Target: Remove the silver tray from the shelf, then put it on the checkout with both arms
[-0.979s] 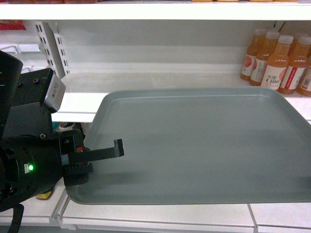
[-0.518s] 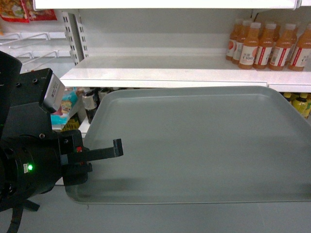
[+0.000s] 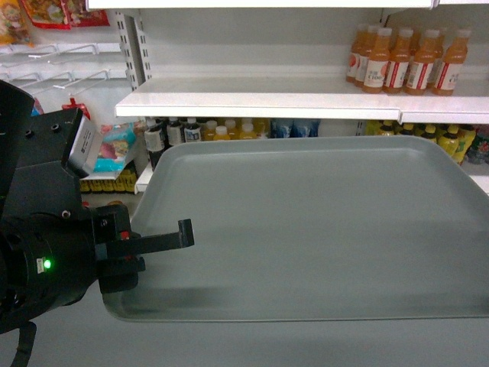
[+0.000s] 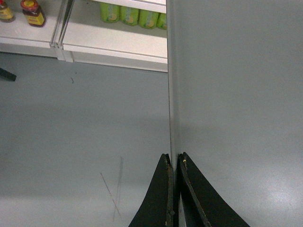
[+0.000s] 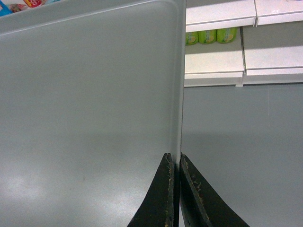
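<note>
The left gripper (image 4: 173, 189) is seen closed on the left rim of the tray (image 4: 236, 94): in the left wrist view its two black fingers (image 4: 158, 198) are pressed together with the thin rim edge pinched between them. In the head view the same gripper (image 3: 164, 243) is seen at the tray's (image 3: 306, 229) left edge, one finger lying over the tray surface; the arm behind it shows a green light (image 3: 47, 264) and a small red tag (image 3: 124, 235).

The right gripper (image 5: 175, 189) is likewise clamped on the tray (image 5: 85, 118), at its right rim. Its fingers (image 5: 161, 198) are drawn together on the raised edge, as seen in the right wrist view. This gripper is out of frame in the head view.

The tray is held level in the air between the two grippers, clear of the shelf (image 3: 252, 103). Grey floor (image 4: 80, 132) is seen below it in both wrist views. The tray's surface is bare.

The shelf stands behind the tray, apart from it. Orange drink bottles (image 3: 405, 60) are lined up at the right on the shelf board. Smaller bottles (image 3: 221, 130) are stored on the tier below. Snack packets (image 3: 46, 14) hang at the upper left, beside a slotted upright (image 3: 137, 46). Green bottles (image 5: 208, 36) are seen on a low board in the right wrist view. No checkout is in view.
</note>
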Motion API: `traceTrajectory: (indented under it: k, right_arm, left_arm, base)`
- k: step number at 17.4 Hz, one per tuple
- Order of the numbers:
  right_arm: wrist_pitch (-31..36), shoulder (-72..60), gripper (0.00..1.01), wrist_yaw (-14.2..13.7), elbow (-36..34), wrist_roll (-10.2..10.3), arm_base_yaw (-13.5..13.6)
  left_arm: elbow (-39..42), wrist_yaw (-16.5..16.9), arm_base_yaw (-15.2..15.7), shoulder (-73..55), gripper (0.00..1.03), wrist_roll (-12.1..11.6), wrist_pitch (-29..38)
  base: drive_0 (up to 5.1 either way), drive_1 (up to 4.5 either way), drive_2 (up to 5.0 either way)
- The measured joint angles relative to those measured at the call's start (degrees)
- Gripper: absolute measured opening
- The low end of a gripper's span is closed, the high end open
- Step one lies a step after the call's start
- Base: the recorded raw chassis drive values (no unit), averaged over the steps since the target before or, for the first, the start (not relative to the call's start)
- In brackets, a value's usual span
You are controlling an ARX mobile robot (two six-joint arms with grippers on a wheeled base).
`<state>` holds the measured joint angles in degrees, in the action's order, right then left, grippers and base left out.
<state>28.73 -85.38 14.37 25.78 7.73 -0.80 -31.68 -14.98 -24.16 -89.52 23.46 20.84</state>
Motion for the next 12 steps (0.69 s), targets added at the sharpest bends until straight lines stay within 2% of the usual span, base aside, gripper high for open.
traceTrajectory:
  k: [12]
  right_arm:
    - [-0.20,-0.02,0.03,0.00,0.02,0.00,0.00]
  left_arm:
    - [0.04,0.00,0.00,0.00,0.03,-0.02,-0.07]
  base:
    - [0.1,-4.14,4.3]
